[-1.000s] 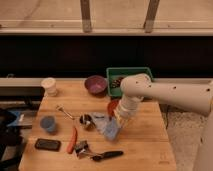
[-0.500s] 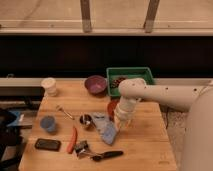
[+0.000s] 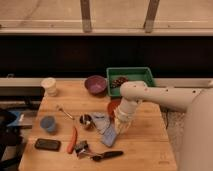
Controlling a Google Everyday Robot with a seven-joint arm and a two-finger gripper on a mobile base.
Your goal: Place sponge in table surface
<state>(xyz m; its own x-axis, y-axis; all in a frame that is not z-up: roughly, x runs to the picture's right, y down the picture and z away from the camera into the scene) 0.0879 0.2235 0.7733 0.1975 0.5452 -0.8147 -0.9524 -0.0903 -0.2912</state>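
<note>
— What lies around the middle of the table (image 3: 145,145)?

— A small metal cup (image 3: 85,120) sits just left of a pale blue cloth (image 3: 100,121), with a spoon (image 3: 64,112) further left. A blue cup (image 3: 48,123) stands near the left edge, a dark phone (image 3: 47,144) near the front-left corner. An orange-handled tool (image 3: 73,140) lies beside a small metal piece (image 3: 81,147) and a black-handled utensil (image 3: 106,155) by the front edge. Along the back edge: a white cup (image 3: 49,86), a purple bowl (image 3: 95,84), and a green tray (image 3: 131,77) at the back-right.

— And the arm?

— The white arm (image 3: 165,96) comes in from the right edge, bends at a bulky joint and points down, putting the gripper (image 3: 119,128) over the table's centre. A reddish object (image 3: 113,106) peeks out behind the wrist, mostly covered.

— Where's the sponge?

— The blue sponge (image 3: 109,136) is at the gripper's tip, tilted, its lower end at or near the wood, next to the cloth. Whether it touches the table I cannot tell.

— Are the jaws clamped on it?

— Cannot tell; the wrist hides them. The tray's dark contents are also unclear.
</note>
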